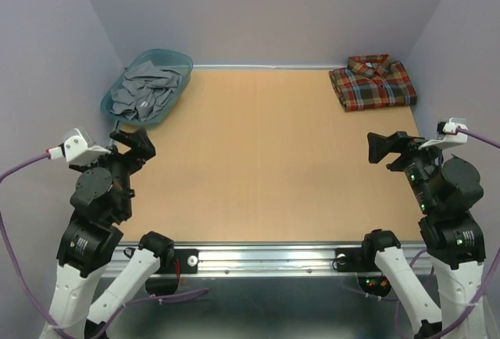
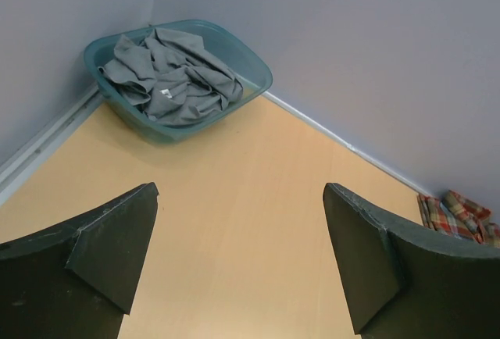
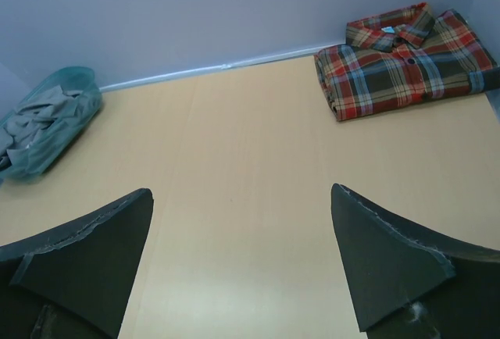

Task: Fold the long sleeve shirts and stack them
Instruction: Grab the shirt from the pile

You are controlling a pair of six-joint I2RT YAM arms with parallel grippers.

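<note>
The overhead view alone takes in both arms, their bases on a metal rail (image 1: 266,259) at the near edge of the counter (image 1: 266,167), with a purple cable (image 1: 16,171) trailing from each wrist. It shows the left tool (image 1: 134,140) raised over the near left of the counter and the right tool (image 1: 383,148) over the near right, both clear of the surface.

The right wrist view gives the best look at the plaid shirt (image 3: 402,62). It is folded into a neat rectangle, collar toward the far wall, and lies flat on the counter in the far right corner. The left wrist view catches only a corner of it at the right edge. That view looks closest at the grey shirt (image 2: 168,81), which lies crumpled and unfolded inside the teal basin (image 2: 258,69) in the far left corner. Each wrist view shows its own two dark fingers spread wide apart, nothing held, bare counter between them.

Counted: two arms, two tools, two shirts, one basin. The shirts are well apart, at opposite far corners, not stacked.

The counter is a smooth light tan board with a pale strip where it meets the far wall. Plain lavender-grey walls (image 1: 266,11) close it in on the left, far and right sides.
</note>
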